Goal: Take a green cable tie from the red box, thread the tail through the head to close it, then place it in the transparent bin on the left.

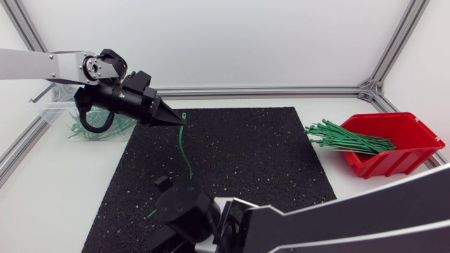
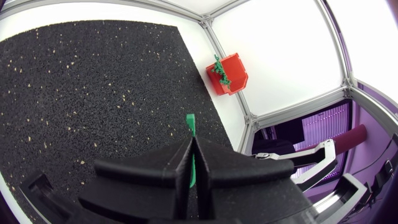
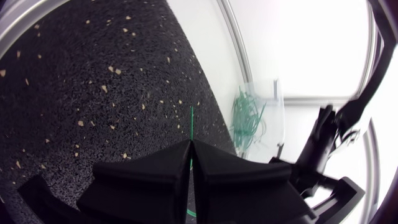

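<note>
A green cable tie [image 1: 184,144] is stretched over the black mat between my two grippers. My left gripper [image 1: 181,121] is shut on the tie just behind its head; in the left wrist view the head [image 2: 190,122] sticks out past the closed left gripper [image 2: 191,148]. My right gripper [image 1: 160,204] sits low over the mat's near edge, shut on the tail. The thin tail [image 3: 191,119] pokes out ahead of the right gripper [image 3: 190,148]. The red box [image 1: 401,144] of green ties stands at the right. The transparent bin [image 1: 65,112] lies at the left, behind my left arm.
The black mat [image 1: 246,161] covers the table's middle. Several green ties [image 1: 344,138] spill over the red box's left rim. Closed ties [image 1: 98,128] lie in the transparent bin. Metal frame rails [image 1: 267,91] run along the table's back and sides.
</note>
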